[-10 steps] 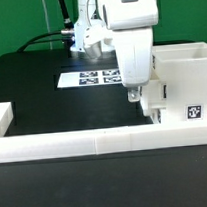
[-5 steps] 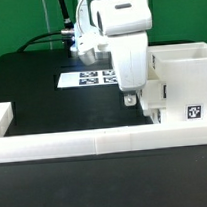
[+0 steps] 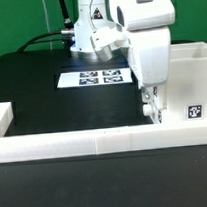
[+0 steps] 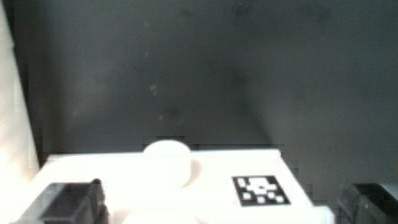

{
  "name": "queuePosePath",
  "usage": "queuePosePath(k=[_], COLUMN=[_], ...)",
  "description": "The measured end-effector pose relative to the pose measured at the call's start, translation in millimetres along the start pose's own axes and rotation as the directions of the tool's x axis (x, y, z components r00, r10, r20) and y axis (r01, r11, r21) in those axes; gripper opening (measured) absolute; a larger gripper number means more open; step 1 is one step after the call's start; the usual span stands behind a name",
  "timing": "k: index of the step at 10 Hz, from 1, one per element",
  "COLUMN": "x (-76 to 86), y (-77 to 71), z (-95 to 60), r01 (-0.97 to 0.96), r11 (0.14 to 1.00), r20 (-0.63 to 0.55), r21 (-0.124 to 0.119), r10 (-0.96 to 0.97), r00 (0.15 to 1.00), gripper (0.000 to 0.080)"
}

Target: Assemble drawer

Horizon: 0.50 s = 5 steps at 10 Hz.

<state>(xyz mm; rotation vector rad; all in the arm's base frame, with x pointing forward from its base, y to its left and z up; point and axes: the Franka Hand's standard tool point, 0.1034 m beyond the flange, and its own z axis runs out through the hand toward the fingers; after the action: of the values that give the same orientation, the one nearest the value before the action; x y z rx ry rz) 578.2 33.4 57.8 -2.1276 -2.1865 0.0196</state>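
Over the right side of the dark counter (image 3: 51, 100) in the exterior view, the hand (image 3: 148, 100) hangs low, fingers pointing down, right at the near-left corner of the white housing (image 3: 185, 81). From this view the fingertips are too small and too crowded against white plastic to judge — the wrist view settles it: the two dark fingers (image 4: 71, 203) stand well apart, with nothing clamped between them.

Between those open fingers, in the wrist view, lies a white drawer tray (image 4: 169, 185) with a round knob (image 4: 167, 152) and a black-and-white tag (image 4: 262, 187) on its face.

Taking the exterior view as a clock face, the housing sits at about three o'clock, a square tag (image 3: 192, 112) on its front. The marker board (image 3: 90, 77) lies flat toward eleven o'clock from the hand, behind it. A low white wall of blocks (image 3: 84, 143) runs across from nine towards four, turning up at the far left end (image 3: 2, 117).
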Motion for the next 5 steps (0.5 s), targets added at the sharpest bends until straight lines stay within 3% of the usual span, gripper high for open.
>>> queuePosePath(k=[2, 5], x=[3.4, -14.8], y=[0.4, 0.1], z=[-0.5, -0.8], r01=[-0.009, 0.001], r11=[1.0, 1.0], r20=[0.001, 0.008], r21=[-0.002, -0.001], r10=[0.009, -0.001], r00=[1.0, 1.0], gripper=[0.0649, 0.0649])
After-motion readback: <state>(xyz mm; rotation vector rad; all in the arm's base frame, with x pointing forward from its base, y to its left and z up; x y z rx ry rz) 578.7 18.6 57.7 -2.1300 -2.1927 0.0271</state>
